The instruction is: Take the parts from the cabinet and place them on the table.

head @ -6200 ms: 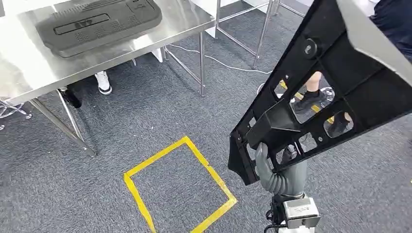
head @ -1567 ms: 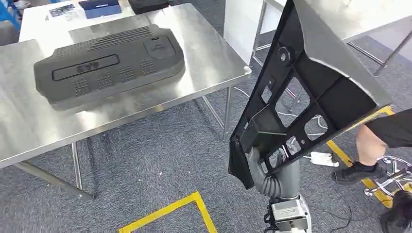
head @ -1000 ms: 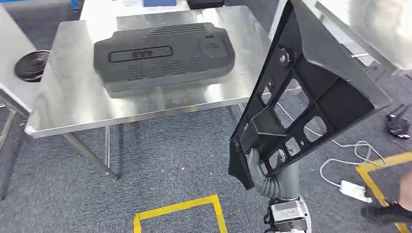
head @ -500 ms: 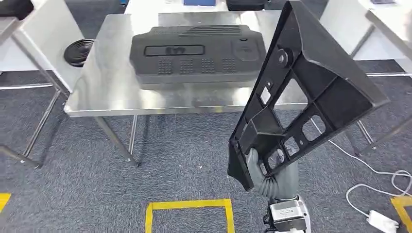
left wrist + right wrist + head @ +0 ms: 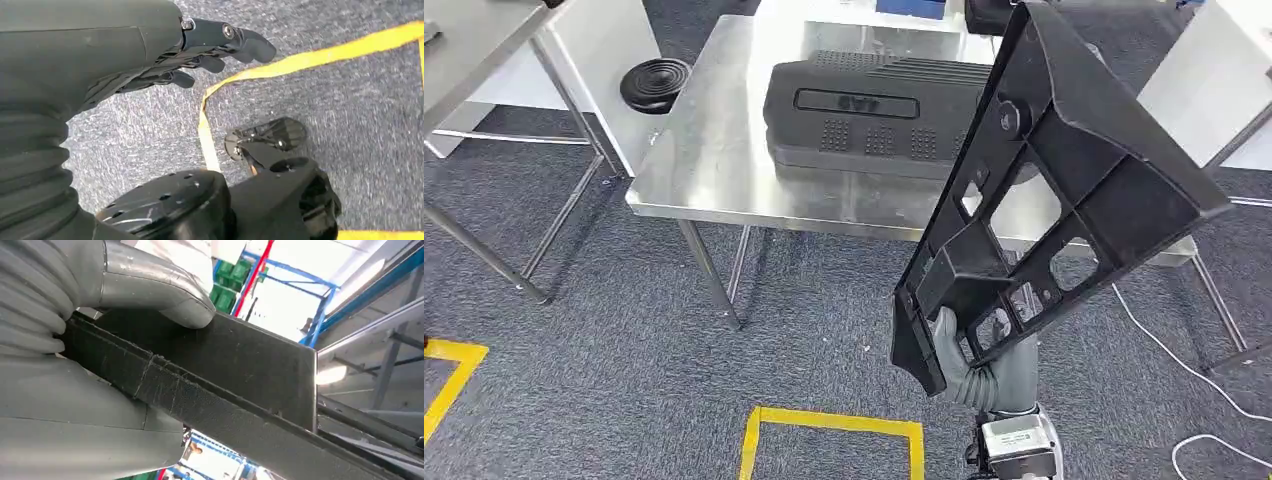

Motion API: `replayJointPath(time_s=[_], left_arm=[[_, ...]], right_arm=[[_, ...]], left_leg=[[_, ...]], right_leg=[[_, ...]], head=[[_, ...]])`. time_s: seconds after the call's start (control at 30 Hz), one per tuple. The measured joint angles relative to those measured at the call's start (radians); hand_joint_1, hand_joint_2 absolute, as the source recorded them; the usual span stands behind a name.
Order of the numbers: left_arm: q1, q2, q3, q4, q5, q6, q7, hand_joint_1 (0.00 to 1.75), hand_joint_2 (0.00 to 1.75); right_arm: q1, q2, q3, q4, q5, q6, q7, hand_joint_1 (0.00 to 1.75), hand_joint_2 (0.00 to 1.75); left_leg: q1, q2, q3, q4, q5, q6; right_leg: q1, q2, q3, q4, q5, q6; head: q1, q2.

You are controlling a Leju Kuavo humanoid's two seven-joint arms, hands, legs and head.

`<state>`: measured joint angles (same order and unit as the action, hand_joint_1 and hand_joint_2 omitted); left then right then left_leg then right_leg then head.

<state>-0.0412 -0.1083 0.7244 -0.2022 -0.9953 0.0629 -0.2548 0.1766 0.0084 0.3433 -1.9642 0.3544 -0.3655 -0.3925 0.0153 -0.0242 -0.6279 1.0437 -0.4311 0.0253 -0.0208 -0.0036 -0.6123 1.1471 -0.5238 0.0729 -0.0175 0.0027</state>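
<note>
The right hand (image 5: 972,362) grasps the near, low end of a black frame (image 5: 1064,190), thumb (image 5: 155,287) pressed on its flat face, and holds it tilted up and to the right above the carpet (image 5: 604,340), in front of the steel table (image 5: 714,175). On that table lies a black cover (image 5: 879,120), partly hidden behind the frame, and just beyond the table's left edge is a black disc (image 5: 656,83). The left hand (image 5: 200,55) hangs released over the carpet beside yellow tape (image 5: 280,65), its fingers (image 5: 240,42) loosely extended and holding nothing.
</note>
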Motion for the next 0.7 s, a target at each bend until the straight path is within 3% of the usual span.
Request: replayJointPath(time_s=[0.03,0.07,0.1,0.13,0.17,0.2,0.33,0.4,0.47,0.53,0.6,0.7], left_arm=[[0.000,-0.002,0.000,0.000,0.000,0.000,0.000,0.00,1.75],[0.000,-0.002,0.000,0.000,0.000,0.001,0.000,0.00,1.75],[0.000,-0.002,0.000,0.000,-0.001,0.002,0.000,0.00,1.75],[0.001,-0.001,0.000,0.000,-0.002,0.002,0.000,0.00,1.75],[0.002,0.000,0.000,0.000,-0.002,0.002,0.000,0.00,1.75],[0.003,0.000,0.001,0.000,-0.002,0.002,0.000,0.00,1.75],[0.003,0.000,0.003,0.000,-0.005,0.001,-0.003,0.00,1.75],[0.003,0.000,0.006,0.000,-0.008,0.000,-0.003,0.00,1.75],[0.003,0.000,0.013,0.000,-0.011,0.000,-0.007,0.00,1.75],[0.004,0.000,0.017,0.000,-0.014,0.000,-0.009,0.00,1.75],[0.004,0.000,0.019,0.000,-0.016,-0.001,-0.009,0.00,1.75],[0.004,0.000,0.029,0.000,-0.018,-0.004,-0.009,0.00,1.75]], right_arm=[[-0.001,0.000,0.000,0.000,-0.002,0.000,0.000,1.75,1.75],[-0.002,0.001,0.000,0.000,-0.003,0.000,0.000,1.75,1.75],[-0.002,0.002,0.000,0.000,-0.003,0.000,0.000,1.75,1.75],[-0.002,0.002,0.000,0.000,-0.003,0.000,0.000,1.75,1.75],[-0.002,0.002,-0.001,0.000,0.003,-0.002,0.000,1.75,1.75],[-0.001,0.002,-0.001,0.000,0.018,-0.004,0.000,1.75,1.75],[0.000,-0.001,-0.002,0.000,0.134,-0.052,0.019,1.75,1.75],[0.004,-0.003,-0.006,0.000,0.290,-0.127,0.054,1.75,1.75],[0.013,-0.008,-0.023,-0.003,0.564,-0.222,0.126,1.75,1.75],[0.021,-0.018,-0.047,-0.009,0.837,-0.270,0.218,1.75,1.75],[0.020,-0.040,-0.065,-0.011,1.001,-0.261,0.309,1.75,1.75],[0.003,-0.107,-0.073,-0.014,1.112,-0.192,0.433,1.75,1.75]], left_leg=[[0.000,-0.005,0.000,0.000,0.002,-0.003],[-0.009,-0.008,-0.001,0.004,0.002,-0.007],[-0.010,-0.010,-0.002,0.002,0.001,-0.012],[-0.014,-0.008,-0.004,0.004,-0.004,-0.011],[-0.011,-0.008,-0.003,0.003,-0.003,0.013],[-0.011,-0.006,-0.003,0.002,0.003,0.018],[-0.009,-0.004,0.001,-0.011,0.013,0.002],[-0.008,-0.004,0.002,-0.014,0.014,-0.011],[-0.007,-0.004,0.002,-0.015,0.014,-0.013],[-0.007,-0.004,0.002,-0.015,0.014,-0.016],[-0.007,-0.004,0.001,-0.015,0.012,-0.018],[-0.010,-0.004,0.001,-0.015,0.013,-0.018]], right_leg=[[0.000,0.001,0.043,-0.092,0.032,0.001],[0.005,0.002,0.054,-0.130,0.039,-0.006],[0.005,0.002,0.051,-0.131,0.045,-0.017],[0.000,0.002,0.055,-0.135,0.048,-0.017],[0.001,0.002,0.059,-0.134,0.050,-0.018],[0.005,0.003,0.059,-0.134,0.051,-0.020],[0.008,0.003,0.055,-0.133,0.054,-0.026],[0.008,0.003,0.054,-0.132,0.054,-0.027],[0.008,0.003,0.053,-0.132,0.054,-0.027],[0.009,0.003,0.053,-0.132,0.054,-0.027],[0.008,0.003,0.053,-0.132,0.054,-0.027],[0.007,0.003,0.054,-0.132,0.054,-0.027]], head=[[0.001,0.000],[0.000,0.000],[-0.002,0.000],[-0.002,0.000],[-0.002,0.000],[-0.002,0.000],[-0.002,0.000],[-0.002,0.000],[-0.002,0.000],[-0.002,0.000],[-0.002,0.000],[-0.001,0.000]])
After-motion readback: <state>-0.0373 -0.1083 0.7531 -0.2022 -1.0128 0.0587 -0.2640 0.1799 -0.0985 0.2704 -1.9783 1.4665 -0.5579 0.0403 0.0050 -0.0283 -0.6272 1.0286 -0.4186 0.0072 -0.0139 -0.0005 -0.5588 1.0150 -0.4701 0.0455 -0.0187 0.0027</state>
